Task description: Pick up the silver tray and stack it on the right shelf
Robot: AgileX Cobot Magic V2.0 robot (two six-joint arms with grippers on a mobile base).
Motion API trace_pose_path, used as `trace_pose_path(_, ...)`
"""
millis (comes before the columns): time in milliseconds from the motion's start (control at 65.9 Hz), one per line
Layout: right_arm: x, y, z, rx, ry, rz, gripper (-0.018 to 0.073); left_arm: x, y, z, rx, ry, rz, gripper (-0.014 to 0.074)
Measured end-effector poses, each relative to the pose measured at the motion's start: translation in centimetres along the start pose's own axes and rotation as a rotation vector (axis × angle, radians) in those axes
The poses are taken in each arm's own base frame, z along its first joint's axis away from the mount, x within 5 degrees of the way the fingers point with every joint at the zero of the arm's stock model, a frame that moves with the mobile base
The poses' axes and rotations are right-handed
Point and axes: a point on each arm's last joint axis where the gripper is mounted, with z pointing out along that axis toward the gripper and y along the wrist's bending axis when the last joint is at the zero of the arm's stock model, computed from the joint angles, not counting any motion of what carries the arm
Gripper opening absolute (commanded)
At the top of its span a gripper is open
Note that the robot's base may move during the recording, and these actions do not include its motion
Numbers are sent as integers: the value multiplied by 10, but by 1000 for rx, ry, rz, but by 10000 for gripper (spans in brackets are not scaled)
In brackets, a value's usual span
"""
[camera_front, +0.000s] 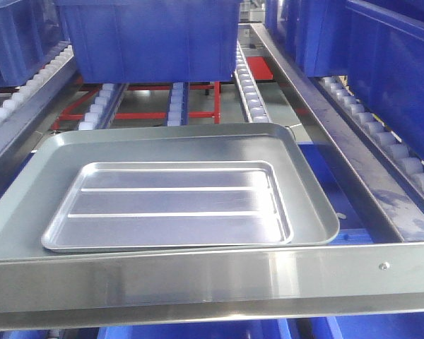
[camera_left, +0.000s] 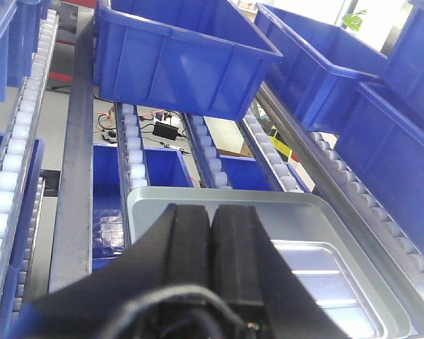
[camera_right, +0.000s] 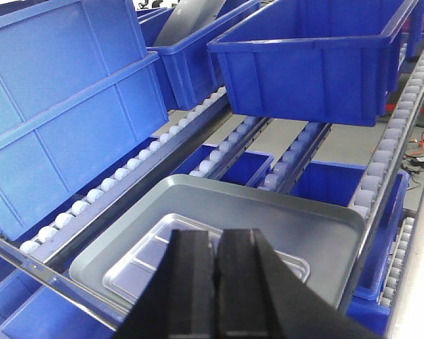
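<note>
The silver tray (camera_front: 169,205), small with two raised ridges, lies flat inside a larger plain silver tray (camera_front: 162,145) on the right shelf, just behind its shiny front lip (camera_front: 198,279). In the left wrist view my left gripper (camera_left: 212,219) is shut and empty, held above the larger tray (camera_left: 268,212), with the silver tray (camera_left: 332,282) to its right. In the right wrist view my right gripper (camera_right: 219,240) is shut and empty above the silver tray (camera_right: 145,258), hiding its middle. Neither gripper shows in the front view.
A big blue bin (camera_front: 152,42) stands on the roller lanes (camera_front: 249,85) just behind the trays. More blue bins (camera_front: 396,63) fill the neighbouring lane on the right, past a steel rail (camera_front: 325,134). A small screw (camera_front: 384,266) sits in the lip.
</note>
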Motion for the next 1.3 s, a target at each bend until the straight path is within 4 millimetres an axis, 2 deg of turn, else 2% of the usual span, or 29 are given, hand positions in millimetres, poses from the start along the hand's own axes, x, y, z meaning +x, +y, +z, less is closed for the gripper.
trace_pose_path(106,4,-2,-1,12,9,11,50,0,0,0,0,0,0,-92)
trace_pose_path(243,27,-14,-9,119,33,-1,50,0,0,0,0,0,0,-92)
trace_pose_path(364,51,-31,-17,278,23,-80,50,0,0,0,-1,2,0,-92)
trace_pose_path(500,68,-42,-30,431,-42,-80,50,0,0,0,-1,2,0,-92)
trace_pose_path(637,79,-43,-41,476,-123,-92,50,0,0,0,-1,2,0,-92)
trace_pose_path(758,80,-41,-46,479,-175,-104,50,0,0,0,-1,2,0,-92)
trace_pose_path(1304,80,-44,-48,540,-184,-110,50,0,0,0,-2,4,0,-92)
